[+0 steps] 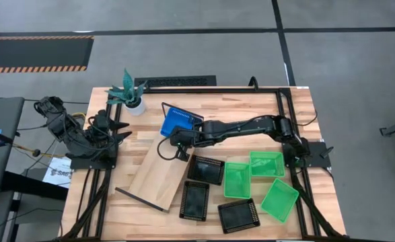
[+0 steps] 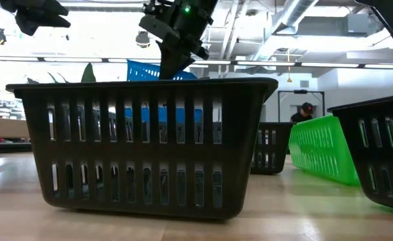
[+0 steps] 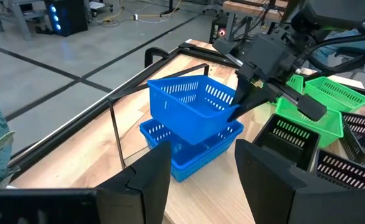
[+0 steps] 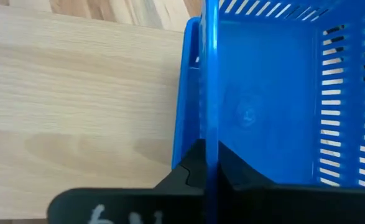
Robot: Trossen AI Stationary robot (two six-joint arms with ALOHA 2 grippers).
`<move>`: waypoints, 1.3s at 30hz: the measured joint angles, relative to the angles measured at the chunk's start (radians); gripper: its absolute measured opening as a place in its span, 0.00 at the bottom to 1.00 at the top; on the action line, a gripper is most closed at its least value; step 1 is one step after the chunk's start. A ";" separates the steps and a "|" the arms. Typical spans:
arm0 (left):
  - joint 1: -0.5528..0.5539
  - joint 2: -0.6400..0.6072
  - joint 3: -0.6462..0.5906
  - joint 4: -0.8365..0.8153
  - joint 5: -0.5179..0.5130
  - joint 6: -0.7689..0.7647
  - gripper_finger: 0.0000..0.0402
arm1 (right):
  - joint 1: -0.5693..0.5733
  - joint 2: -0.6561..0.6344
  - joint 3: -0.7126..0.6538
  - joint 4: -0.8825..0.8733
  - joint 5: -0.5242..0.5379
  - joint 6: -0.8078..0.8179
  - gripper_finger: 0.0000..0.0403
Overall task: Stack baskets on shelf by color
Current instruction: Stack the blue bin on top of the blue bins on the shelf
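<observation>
At the far end of the long light-wood shelf plank (image 1: 158,176), my right gripper (image 3: 243,104) is clamped on the rim of a blue perforated plastic basket (image 3: 191,107), held tilted just above other blue basket plastic (image 3: 188,149) below it (how many lie there I cannot tell). I judge the blue stack nearly done. Three green baskets (image 1: 266,163) and three black baskets (image 1: 206,170) wait on the wooden surface (image 1: 231,107), not yet stacked. My left gripper (image 3: 201,177) waits open at the left edge.

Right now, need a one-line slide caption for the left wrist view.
Right gripper holds a tilted blue basket by its rim above another blue basket on the shelf.
</observation>
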 joint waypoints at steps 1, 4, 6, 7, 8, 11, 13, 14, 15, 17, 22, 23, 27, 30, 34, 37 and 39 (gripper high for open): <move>0.000 0.000 0.000 0.000 0.000 0.000 0.42 | -0.003 0.000 0.000 0.000 -0.002 0.001 0.05; 0.000 0.000 0.000 0.000 0.000 0.000 0.42 | -0.008 0.000 0.000 0.000 -0.004 0.015 0.05; 0.000 0.000 0.000 0.000 0.000 0.000 0.42 | -0.012 0.000 0.000 0.000 -0.007 0.016 0.05; 0.000 0.000 0.000 0.000 0.000 0.000 0.42 | -0.014 0.000 0.000 0.000 -0.015 0.016 0.05; 0.000 0.000 0.000 0.000 0.001 0.000 0.42 | -0.015 0.000 0.000 0.000 -0.025 0.017 0.05; 0.000 0.000 0.000 0.000 0.001 0.000 0.42 | -0.022 0.000 0.000 -0.005 -0.053 0.019 0.06; 0.000 0.000 0.000 0.000 0.001 0.000 0.42 | -0.027 0.000 0.000 -0.010 -0.058 0.019 0.07; 0.000 0.000 0.000 0.000 0.001 0.000 0.42 | -0.028 0.000 0.000 -0.013 -0.059 0.019 0.08; 0.000 0.000 0.000 0.000 0.001 0.000 0.42 | -0.028 0.000 0.000 -0.014 -0.058 0.019 0.08; 0.000 0.000 0.000 0.000 0.001 0.000 0.42 | -0.028 0.000 0.000 -0.013 -0.058 0.019 0.10; 0.000 0.000 0.000 0.000 0.001 0.000 0.42 | -0.034 0.000 0.000 -0.013 -0.061 0.019 0.14; 0.000 0.000 0.000 0.000 0.001 0.000 0.42 | -0.034 0.000 0.000 -0.013 -0.066 0.019 0.14; 0.000 0.000 0.000 0.000 0.003 0.000 0.42 | -0.037 0.000 0.000 -0.012 -0.070 0.025 0.16; 0.000 0.000 0.000 0.000 0.003 0.000 0.42 | -0.040 0.000 0.000 -0.012 -0.070 0.027 0.18; 0.000 0.000 0.000 0.000 0.003 0.000 0.42 | -0.046 0.000 0.000 -0.012 -0.070 0.027 0.22; 0.000 0.000 0.000 0.000 0.003 0.000 0.42 | -0.048 0.000 0.000 -0.013 -0.070 0.027 0.25; 0.000 0.000 0.000 0.000 0.003 0.000 0.42 | -0.048 0.000 0.000 -0.012 -0.070 0.027 0.26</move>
